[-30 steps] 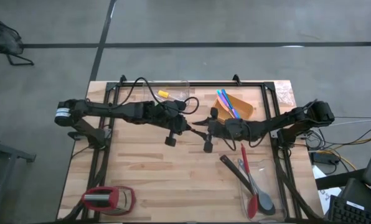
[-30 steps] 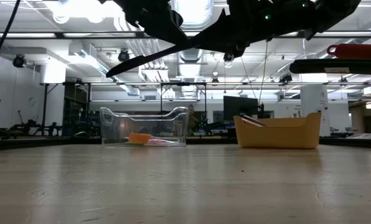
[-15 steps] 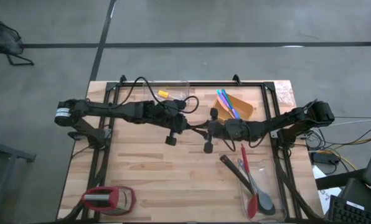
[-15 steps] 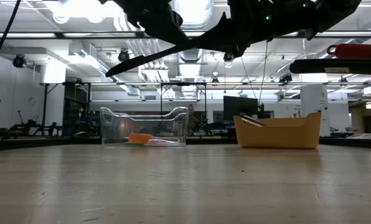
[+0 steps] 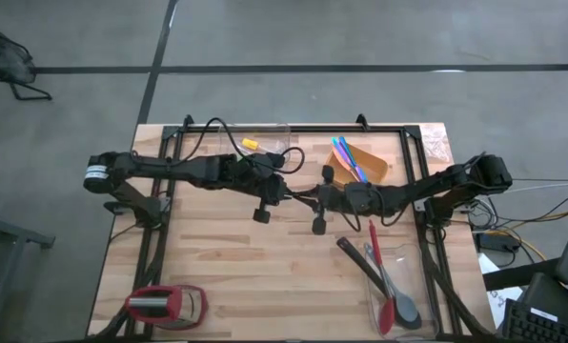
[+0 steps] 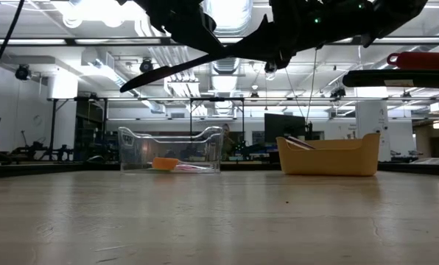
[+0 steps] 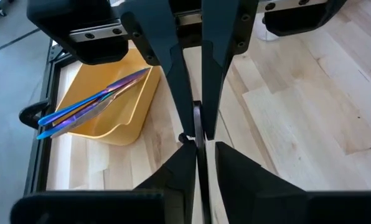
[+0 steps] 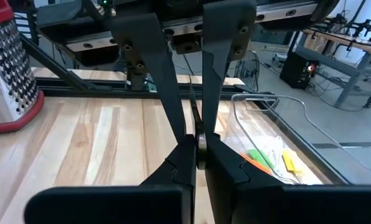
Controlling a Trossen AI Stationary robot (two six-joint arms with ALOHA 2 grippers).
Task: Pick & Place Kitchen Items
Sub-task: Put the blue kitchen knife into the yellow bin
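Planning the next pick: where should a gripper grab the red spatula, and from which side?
I'd grip the red spatula by its thin handle, near the end pointing toward mid-table, coming straight down with fingers across it. The broad head lies beside the grey spatula, leaving little room.
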